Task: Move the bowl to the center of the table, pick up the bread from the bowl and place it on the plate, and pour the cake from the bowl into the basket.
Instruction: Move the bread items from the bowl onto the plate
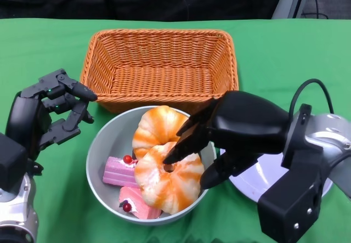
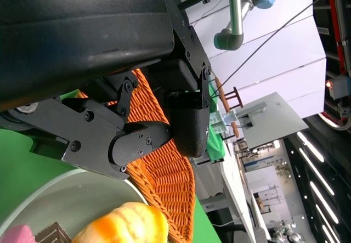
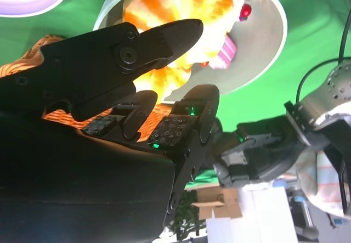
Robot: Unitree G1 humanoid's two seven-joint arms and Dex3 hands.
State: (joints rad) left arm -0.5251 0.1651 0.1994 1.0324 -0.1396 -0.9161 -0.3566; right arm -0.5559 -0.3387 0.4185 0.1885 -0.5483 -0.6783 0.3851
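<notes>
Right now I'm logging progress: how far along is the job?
The bowl sits mid-table before the basket, so that step looks done. The right hand is open over the near bread, not yet gripping it. Left: both breads to the plate, then pouring the cake.

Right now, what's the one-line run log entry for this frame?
stage: picking bread | right hand: open around front bread, not lifted | left hand: nearly closed beside bowl | plate: bare | basket: empty

Beside the orange woven basket [image 1: 159, 67], on green cloth [image 1: 274, 45], a grey bowl [image 1: 101, 150] holds orange-and-cream striped bread [image 1: 170, 180] and pink cake [image 1: 118, 171] with red dots, perhaps cherries.
</notes>
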